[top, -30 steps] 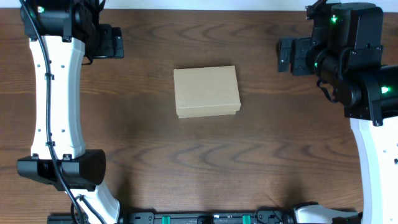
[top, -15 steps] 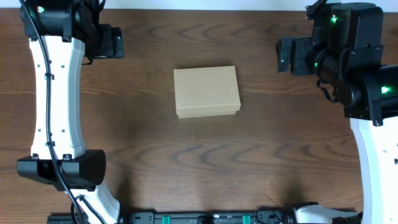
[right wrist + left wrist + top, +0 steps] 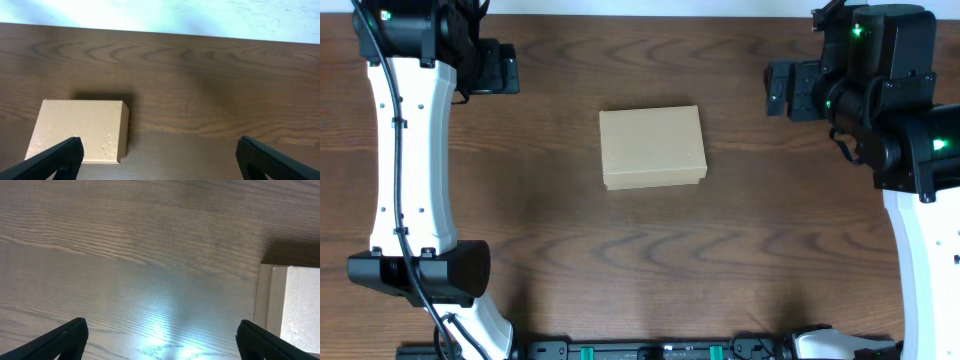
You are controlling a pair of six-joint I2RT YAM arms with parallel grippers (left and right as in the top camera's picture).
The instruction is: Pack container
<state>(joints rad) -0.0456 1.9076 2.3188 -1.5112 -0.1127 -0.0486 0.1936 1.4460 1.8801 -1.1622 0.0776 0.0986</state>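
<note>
Wooden table (image 3: 650,260): dark grain, seen across the whole overhead view. Only one loose object is seen on it.

Left arm (image 3: 410,160): white link is laid along the 9 o'clock edge of the overhead view, with the base at 7 o'clock and the wrist at 11 o'clock.

Right arm (image 3: 930,250): white link is seen at the 4 o'clock edge, with the black wrist housing and its green LEDs at 1 o'clock.

Container (image 3: 652,147): tan cardboard box, set flat on the table just toward 12 o'clock of the table's centre. The lid is seen down and flush, and nothing is touching it. In the left wrist view only its edge is caught (image 3: 295,310), at 3 to 4 o'clock, washed out by glare. In the right wrist view it is found (image 3: 80,132) at 8 o'clock, with one side wall visible.

Left gripper (image 3: 495,68): located at 10 o'clock from the container, well apart from it. Its fingers (image 3: 70,337) are spread wide, with nothing held and bare table seen between them.

Right gripper (image 3: 785,90): located at 2 o'clock from the container, also well apart. Its fingers (image 3: 60,157) are likewise released to full spread, nothing is grasped, and the near finger is framed just under the box's lower corner.
</note>
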